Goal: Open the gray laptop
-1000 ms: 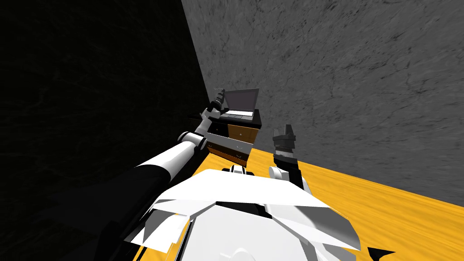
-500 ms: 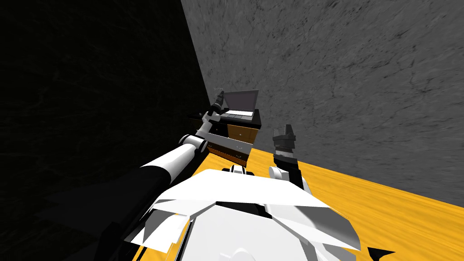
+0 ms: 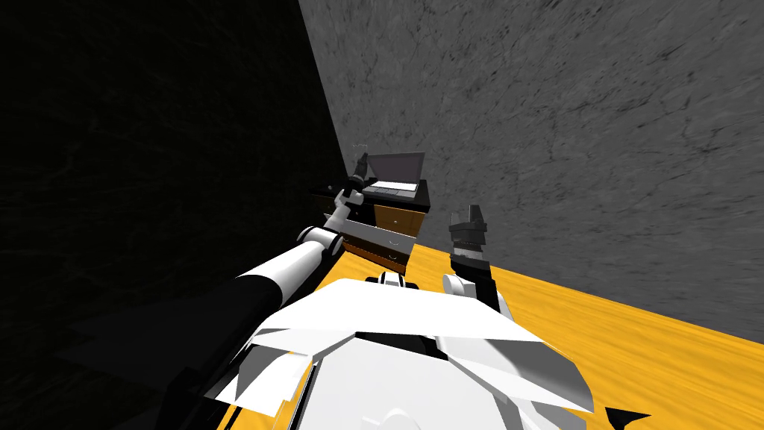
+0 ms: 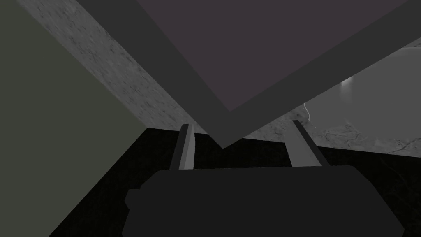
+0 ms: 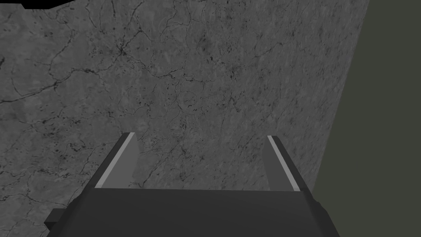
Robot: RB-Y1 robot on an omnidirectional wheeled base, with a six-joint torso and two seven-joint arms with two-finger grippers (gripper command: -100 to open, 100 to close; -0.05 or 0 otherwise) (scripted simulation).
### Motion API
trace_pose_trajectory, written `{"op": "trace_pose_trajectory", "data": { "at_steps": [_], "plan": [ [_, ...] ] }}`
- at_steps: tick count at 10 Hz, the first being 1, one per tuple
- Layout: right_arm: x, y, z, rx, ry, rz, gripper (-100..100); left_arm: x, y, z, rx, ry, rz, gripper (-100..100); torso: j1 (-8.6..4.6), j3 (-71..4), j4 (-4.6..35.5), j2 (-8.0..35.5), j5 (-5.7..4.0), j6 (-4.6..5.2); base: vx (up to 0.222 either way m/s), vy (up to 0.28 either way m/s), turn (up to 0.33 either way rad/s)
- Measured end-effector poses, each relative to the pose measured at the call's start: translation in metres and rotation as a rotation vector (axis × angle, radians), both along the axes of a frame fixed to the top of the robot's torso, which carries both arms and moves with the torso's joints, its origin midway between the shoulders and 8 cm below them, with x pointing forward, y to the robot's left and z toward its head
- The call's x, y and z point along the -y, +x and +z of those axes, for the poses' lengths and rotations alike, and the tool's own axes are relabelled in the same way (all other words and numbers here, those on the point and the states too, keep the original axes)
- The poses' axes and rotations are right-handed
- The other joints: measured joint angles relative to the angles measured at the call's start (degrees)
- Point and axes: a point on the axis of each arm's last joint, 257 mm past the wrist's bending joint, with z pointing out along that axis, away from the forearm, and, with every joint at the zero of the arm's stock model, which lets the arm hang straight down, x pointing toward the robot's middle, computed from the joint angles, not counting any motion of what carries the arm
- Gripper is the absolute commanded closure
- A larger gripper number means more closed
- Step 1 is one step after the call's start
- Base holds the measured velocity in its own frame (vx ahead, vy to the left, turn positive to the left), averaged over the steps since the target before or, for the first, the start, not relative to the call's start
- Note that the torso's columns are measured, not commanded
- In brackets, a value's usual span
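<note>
Your thin gray laptop (image 3: 395, 173) on the black-topped, wooden-drawered desk (image 3: 421, 200) already stands lid-up; little seems left. Left jaws, spread apart, straddle its screen corner (image 4: 224, 138); right jaws hang open, well apart from it.

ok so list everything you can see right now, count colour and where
laptop: one, grey, open, on the cabinet's black top
cabinet: one, wood front, in the corner where the walls meet
drawers: several, closed, down the cabinet's front
grey wall: one, veined, behind the cabinet
dark wall: one, on the left
floor: orange-yellow, under the cabinet
left gripper: open, a corner of the laptop's screen between its fingers
right gripper: open, raised right of the cabinet, facing the grey wall
</note>
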Motion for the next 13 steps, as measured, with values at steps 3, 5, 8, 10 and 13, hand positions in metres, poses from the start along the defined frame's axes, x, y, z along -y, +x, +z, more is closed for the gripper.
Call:
{"op": "trace_pose_trajectory", "data": {
  "at_steps": [3, 5, 8, 10, 13],
  "plan": [
    [0.0, 0.0, 0.0, 0.0, 0.0, 0.0, 0, -0.005, -0.009, -0.011, 0.045, -0.013, 0.003, 100, -0.02, 0.0, -0.1, 0.0, 0.02, -0.02, 0.003, -0.011, 0.014],
    [0.0, 0.0, 0.0, 0.0, 0.0, 0.0, 0, -0.007, -0.015, -0.013, 0.07, -0.018, 0.001, 100, 0.01, 0.1, 0.0, 0.1, 0.0, -0.01, 0.021, -0.015, 0.033],
    [0.0, 0.0, 0.0, 0.0, 0.0, 0.0, 0, -0.01, -0.029, -0.026, 0.111, -0.04, -0.011, 100, 0.03, 0.0, -0.1, -0.1, 0.03, -0.04, 0.061, -0.03, 0.052],
    [0.0, 0.0, 0.0, 0.0, 0.0, 0.0, 0, -0.012, -0.041, -0.029, 0.151, -0.055, -0.023, 100, 0.16, -0.2, -0.3, -0.4, 0.15, -0.02, 0.065, -0.034, 0.054],
    [0.0, 0.0, 0.0, 0.0, 0.0, 0.0, 0, -0.017, -0.058, -0.031, 0.206, -0.071, -0.035, 100, 0.16, -0.3, -0.5, -0.5, 0.22, 0.01, 0.032, -0.024, 0.032]
  ]
}}
